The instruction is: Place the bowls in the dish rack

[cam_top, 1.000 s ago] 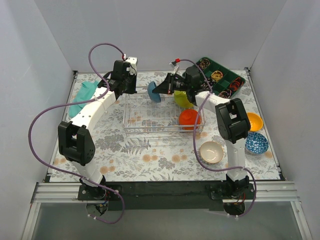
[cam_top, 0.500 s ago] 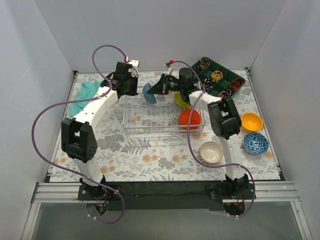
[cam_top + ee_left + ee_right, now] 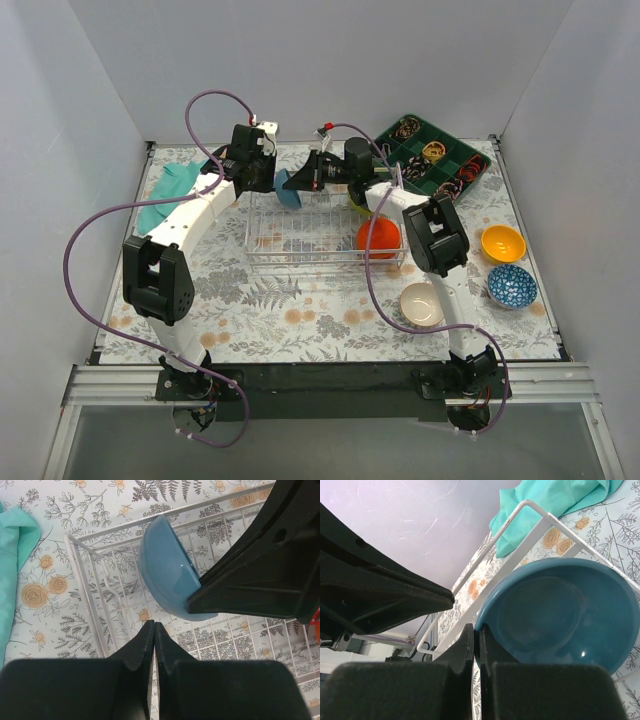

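My right gripper (image 3: 298,185) is shut on the rim of a blue bowl (image 3: 287,189) and holds it on edge over the far left corner of the wire dish rack (image 3: 300,255). In the right wrist view the fingers pinch the rim (image 3: 477,630) of the blue bowl (image 3: 565,615). My left gripper (image 3: 262,182) is shut and empty, just left of the bowl; in its view the bowl (image 3: 165,575) hangs over the rack wires (image 3: 80,580). A red-orange bowl (image 3: 378,237) and a yellow-green bowl (image 3: 362,200) stand in the rack's right end.
A cream bowl (image 3: 423,304), an orange bowl (image 3: 503,243) and a blue patterned bowl (image 3: 512,286) sit on the table right of the rack. A dark green compartment tray (image 3: 447,172) is at the back right. A teal cloth (image 3: 170,195) lies at the far left.
My right gripper has carried the blue bowl leftward along the rack's far side toward its left corner. My left gripper has stayed almost still beside that corner.
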### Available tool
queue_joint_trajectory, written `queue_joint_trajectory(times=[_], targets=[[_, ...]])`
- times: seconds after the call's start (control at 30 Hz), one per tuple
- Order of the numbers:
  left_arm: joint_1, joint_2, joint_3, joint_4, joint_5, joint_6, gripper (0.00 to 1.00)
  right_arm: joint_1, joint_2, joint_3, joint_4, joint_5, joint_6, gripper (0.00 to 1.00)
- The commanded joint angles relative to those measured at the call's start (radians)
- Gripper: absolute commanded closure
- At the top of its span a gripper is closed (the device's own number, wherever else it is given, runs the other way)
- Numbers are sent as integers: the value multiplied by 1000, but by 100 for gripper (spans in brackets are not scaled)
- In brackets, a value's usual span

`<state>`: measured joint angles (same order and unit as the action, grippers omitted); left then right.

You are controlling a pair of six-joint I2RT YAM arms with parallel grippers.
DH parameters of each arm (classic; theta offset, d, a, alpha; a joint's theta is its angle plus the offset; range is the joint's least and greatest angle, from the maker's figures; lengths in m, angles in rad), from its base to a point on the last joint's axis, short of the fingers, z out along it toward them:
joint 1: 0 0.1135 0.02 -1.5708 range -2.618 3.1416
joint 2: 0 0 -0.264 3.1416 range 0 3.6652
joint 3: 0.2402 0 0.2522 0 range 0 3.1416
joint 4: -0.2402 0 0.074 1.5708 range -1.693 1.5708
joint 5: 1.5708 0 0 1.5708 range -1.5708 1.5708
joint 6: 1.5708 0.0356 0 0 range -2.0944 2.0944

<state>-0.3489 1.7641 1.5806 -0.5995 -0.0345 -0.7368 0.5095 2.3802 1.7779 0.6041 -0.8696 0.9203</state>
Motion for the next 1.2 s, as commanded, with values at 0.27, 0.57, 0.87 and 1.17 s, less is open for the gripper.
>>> queue_joint_trajectory(times=[0.27,0.57,0.87,1.17], targets=[[1,-8,9,-11,-1,14,100,-35,-1,-35,17,109,-24,99],[1,12,24,-8,16,11,100,-77,-38,-110,-61,153,-98,99],[1,24,29,0,25,5,100,-103,-91,-152,-151,196,-181,94],[1,80,44,24,116,5,100,-152,-179,-199,-262,242,-273,77]])
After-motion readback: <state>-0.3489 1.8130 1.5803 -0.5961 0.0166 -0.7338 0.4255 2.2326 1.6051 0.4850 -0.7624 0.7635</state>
